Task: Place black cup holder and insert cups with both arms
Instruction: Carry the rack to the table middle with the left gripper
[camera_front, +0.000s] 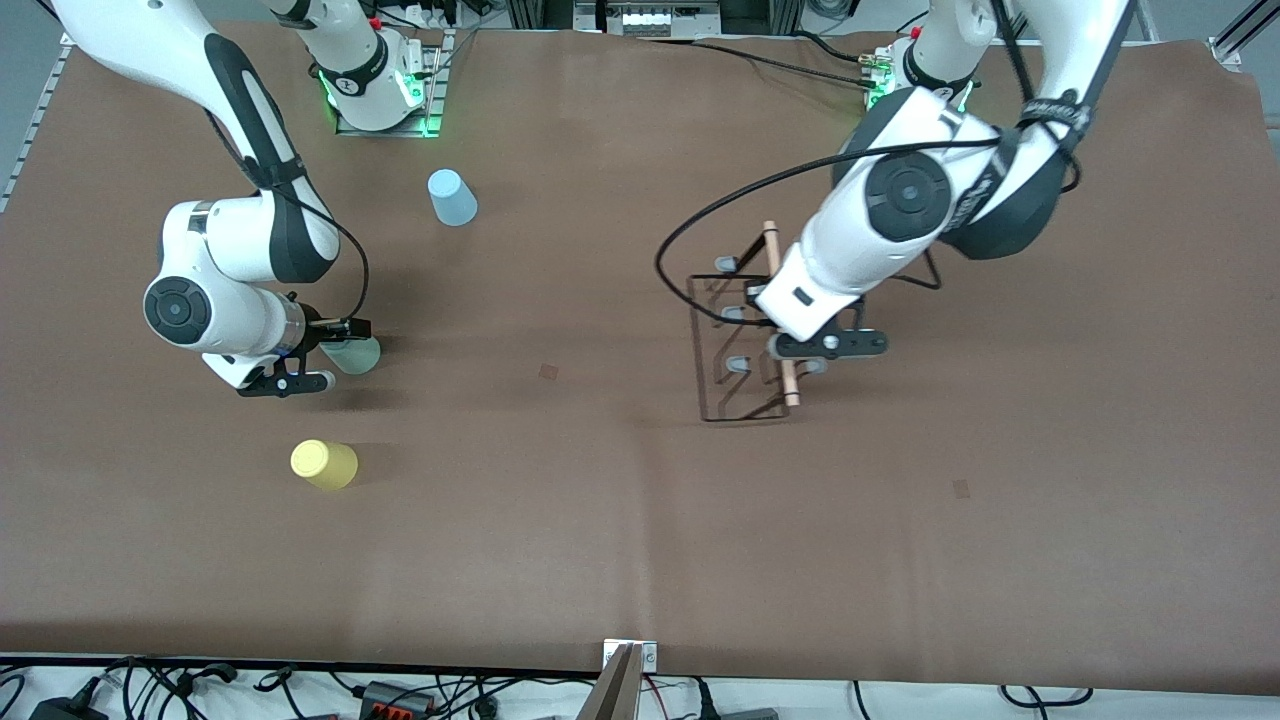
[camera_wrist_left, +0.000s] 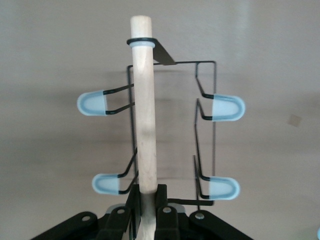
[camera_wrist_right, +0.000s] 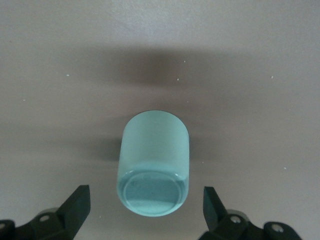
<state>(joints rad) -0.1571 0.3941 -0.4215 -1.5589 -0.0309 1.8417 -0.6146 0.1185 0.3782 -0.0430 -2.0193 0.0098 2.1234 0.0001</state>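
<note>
The black cup holder (camera_front: 735, 345) is held up in the air toward the left arm's end of the table. My left gripper (camera_front: 800, 350) is shut on its light wooden rod handle (camera_wrist_left: 145, 115), with both fingers pressed on the rod in the left wrist view (camera_wrist_left: 148, 192). Pale grey-tipped prongs (camera_wrist_left: 226, 107) stick out on both sides. The sage green cup (camera_wrist_right: 154, 165) stands upside down on the table. My right gripper (camera_wrist_right: 146, 200) is open and straddles it without touching; it also shows in the front view (camera_front: 335, 354). The yellow cup (camera_front: 323, 464) and light blue cup (camera_front: 452, 197) stand upside down.
The yellow cup is nearer to the front camera than the green cup (camera_front: 358, 355); the light blue cup is farther from it, by the right arm's base (camera_front: 380, 90). A black cable (camera_front: 700, 215) loops from the left arm above the rack. Brown table cover (camera_front: 600, 500) spans the table.
</note>
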